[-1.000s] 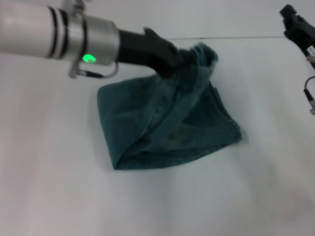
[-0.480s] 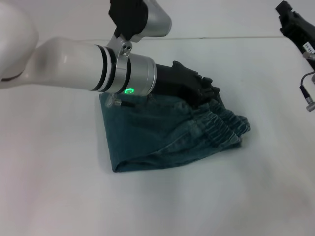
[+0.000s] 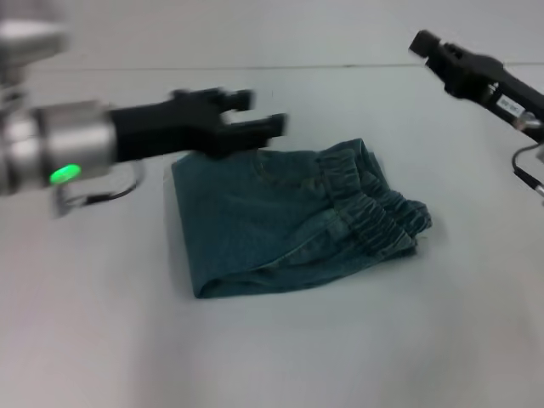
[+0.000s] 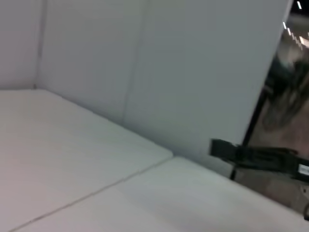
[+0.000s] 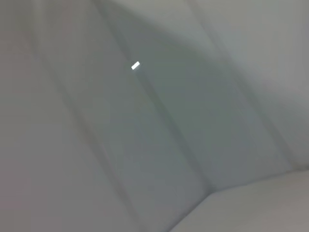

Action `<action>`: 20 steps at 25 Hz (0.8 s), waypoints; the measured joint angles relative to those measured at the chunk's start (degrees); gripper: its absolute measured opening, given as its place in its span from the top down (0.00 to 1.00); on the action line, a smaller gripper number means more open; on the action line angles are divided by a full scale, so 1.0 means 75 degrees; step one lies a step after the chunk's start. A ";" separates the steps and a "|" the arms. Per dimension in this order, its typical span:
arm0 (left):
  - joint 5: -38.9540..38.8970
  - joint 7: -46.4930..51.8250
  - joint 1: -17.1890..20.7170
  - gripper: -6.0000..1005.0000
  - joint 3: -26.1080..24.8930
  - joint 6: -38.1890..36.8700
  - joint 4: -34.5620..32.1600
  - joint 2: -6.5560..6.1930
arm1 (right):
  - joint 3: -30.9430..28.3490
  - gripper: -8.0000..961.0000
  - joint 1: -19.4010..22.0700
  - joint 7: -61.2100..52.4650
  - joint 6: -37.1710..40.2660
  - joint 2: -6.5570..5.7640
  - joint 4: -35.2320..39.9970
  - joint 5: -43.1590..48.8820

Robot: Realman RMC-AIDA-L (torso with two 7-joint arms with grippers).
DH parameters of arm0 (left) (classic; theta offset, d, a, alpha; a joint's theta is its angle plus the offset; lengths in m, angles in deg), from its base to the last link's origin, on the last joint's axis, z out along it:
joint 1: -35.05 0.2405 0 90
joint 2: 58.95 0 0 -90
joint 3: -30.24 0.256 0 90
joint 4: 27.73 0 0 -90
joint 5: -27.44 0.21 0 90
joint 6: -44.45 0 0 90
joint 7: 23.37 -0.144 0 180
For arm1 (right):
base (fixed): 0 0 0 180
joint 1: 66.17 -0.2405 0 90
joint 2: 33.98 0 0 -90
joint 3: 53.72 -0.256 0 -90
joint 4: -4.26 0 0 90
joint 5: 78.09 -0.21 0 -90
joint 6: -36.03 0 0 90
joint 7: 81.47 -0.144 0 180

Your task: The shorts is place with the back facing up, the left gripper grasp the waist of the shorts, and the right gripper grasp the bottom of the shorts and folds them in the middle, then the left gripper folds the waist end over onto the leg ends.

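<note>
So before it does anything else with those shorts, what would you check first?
1. Left gripper has let go of the cloth: ok, its fingers are open, empty and above the far edge of the shorts.
2. Waist end laid over the leg ends: ok, the elastic waistband lies on top on the robot's right side.
3. Fold is tidy: not ok, the waistband is bunched and its edges are uneven.
4. Shorts rest fully on the table: ok.
5. Right gripper is out of the way: ok, it is raised at the far right, away from the cloth.
6. Right gripper's fingers open or shut: shut.
</note>
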 joint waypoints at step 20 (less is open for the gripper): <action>0.1167 -0.1799 0.2026 0.07 -0.4395 -0.4005 0.0328 -0.0028 | 0.3955 0.38 0.1897 -0.1170 0.2412 -0.0056 0.3862 0.1560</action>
